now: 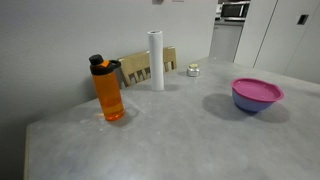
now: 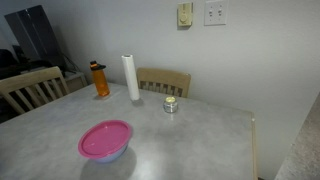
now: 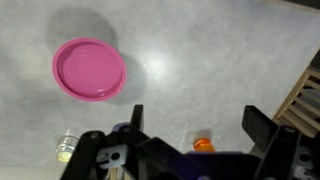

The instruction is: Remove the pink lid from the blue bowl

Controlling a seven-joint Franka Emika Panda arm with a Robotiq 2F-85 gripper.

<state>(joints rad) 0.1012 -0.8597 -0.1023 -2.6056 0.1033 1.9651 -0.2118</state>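
Note:
The pink lid lies flat on top of the blue bowl on the grey table. Both show in both exterior views: lid, bowl. In the wrist view the lid is at the upper left and hides the bowl under it. My gripper is open and empty, high above the table, to the right of the lid. The arm is not in either exterior view.
An orange bottle with a black cap, a white paper-towel roll and a small silver tin stand on the table. Wooden chairs stand at its edges. The wall is close behind.

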